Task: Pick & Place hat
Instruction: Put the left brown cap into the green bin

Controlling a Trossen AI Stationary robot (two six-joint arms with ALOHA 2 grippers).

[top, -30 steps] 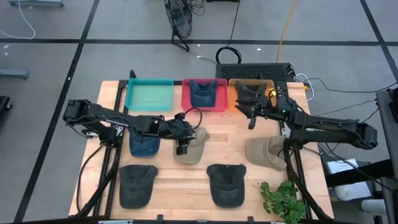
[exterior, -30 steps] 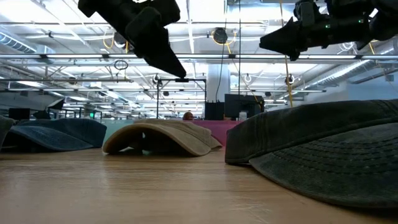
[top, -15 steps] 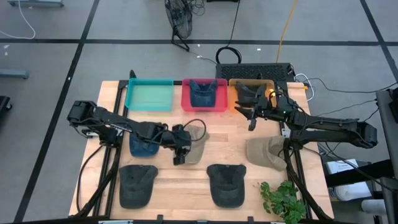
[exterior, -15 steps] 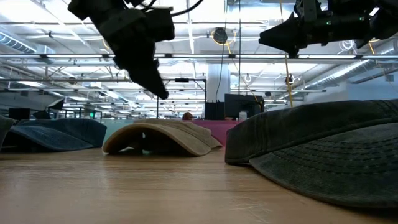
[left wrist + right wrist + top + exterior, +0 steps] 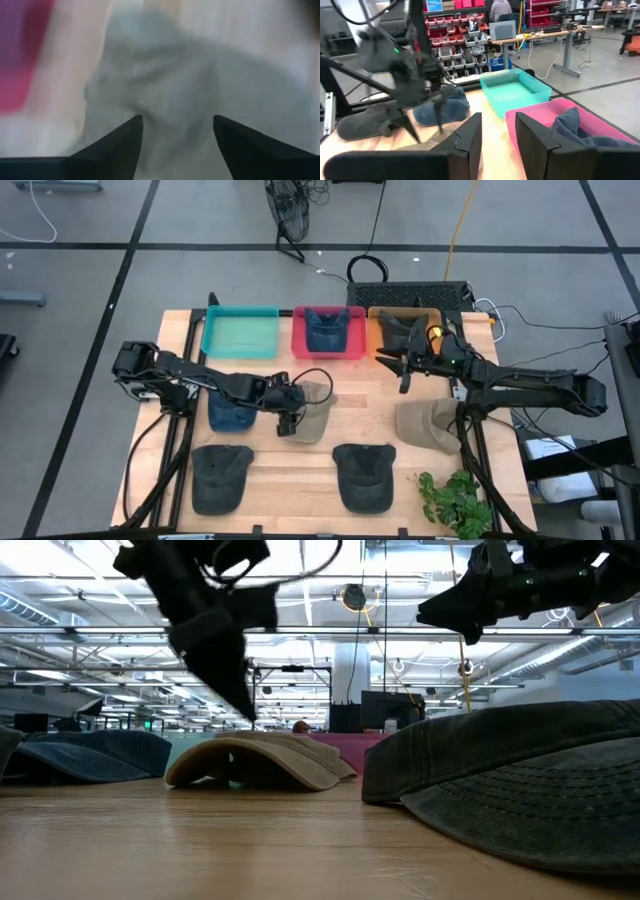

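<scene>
A tan hat [image 5: 312, 412] lies crown up on the wooden table, left of centre, and fills the left wrist view [image 5: 170, 85]. My left gripper [image 5: 289, 423] hangs open just above it, tipped steeply down, with its fingers standing over the crown [image 5: 250, 745]; the low view shows a small gap between its fingertips [image 5: 243, 708] and the hat. My right gripper [image 5: 404, 376] is held level in the air, open and with nothing in it, in front of the orange bin [image 5: 376, 320].
A blue hat [image 5: 232, 412] lies beside the tan one. Two dark hats [image 5: 220, 477] [image 5: 365, 477] sit near the front edge and an olive hat [image 5: 428, 425] at the right. Teal [image 5: 240, 332] and pink [image 5: 305, 345] bins line the far edge. A plant [image 5: 455, 502] stands at the front right.
My left gripper has sunk toward the tan hat and tipped more steeply downward, its fingertips now close over the crown. The hat has kept its place.
</scene>
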